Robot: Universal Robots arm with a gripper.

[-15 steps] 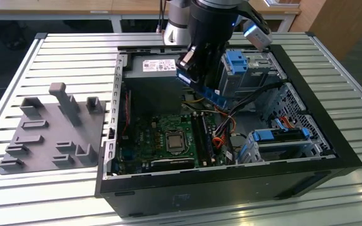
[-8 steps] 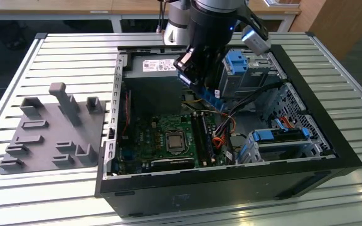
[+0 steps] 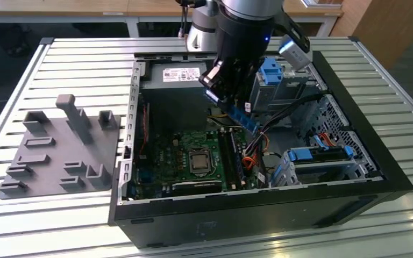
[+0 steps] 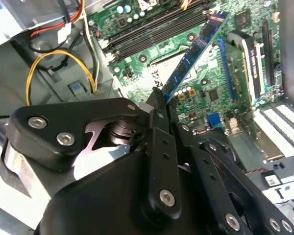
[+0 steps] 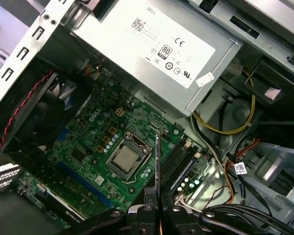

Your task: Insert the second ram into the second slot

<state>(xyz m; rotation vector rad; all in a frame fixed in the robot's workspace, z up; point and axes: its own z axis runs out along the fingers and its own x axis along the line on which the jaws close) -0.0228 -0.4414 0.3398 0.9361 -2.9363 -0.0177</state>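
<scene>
Second ram [image 4: 193, 54] is hanging in the air over the motherboard [image 5: 95, 147], not yet in any slot. The gripper [image 4: 159, 98] is pinching it by one end. The fingers are closed tight on the board's two faces, with no gap showing around the stick.

From the fingertips the stick is reaching out at a slant, so its long axis is not carrying on the line of the gripper. In the exterior view I am seeing it slanting down from the gripper [image 3: 225, 91] toward the memory slots [image 3: 232, 158], with the free end lowest. In the second wrist view that free end is lying over the bank of long black slots [image 4: 152, 29] beside the processor socket [image 5: 125, 159]. In the first wrist view I am looking at the stick edge-on, a thin dark line [image 5: 157, 166] rising from the fingertips next to the slots [image 5: 179, 164]. I cannot tell whether it is lining up with the second slot, or how high it is sitting above it.

Room is tight. The arm is working inside the open computer case [image 3: 378, 161], with the power supply [image 5: 157, 44] at one end of the board. Yellow cables [image 4: 59, 54] are looping close by. The case is lying on a slatted metal table [image 3: 84, 59], and a grey fixture [image 3: 56, 150] is sitting well apart on the exterior view's left.
</scene>
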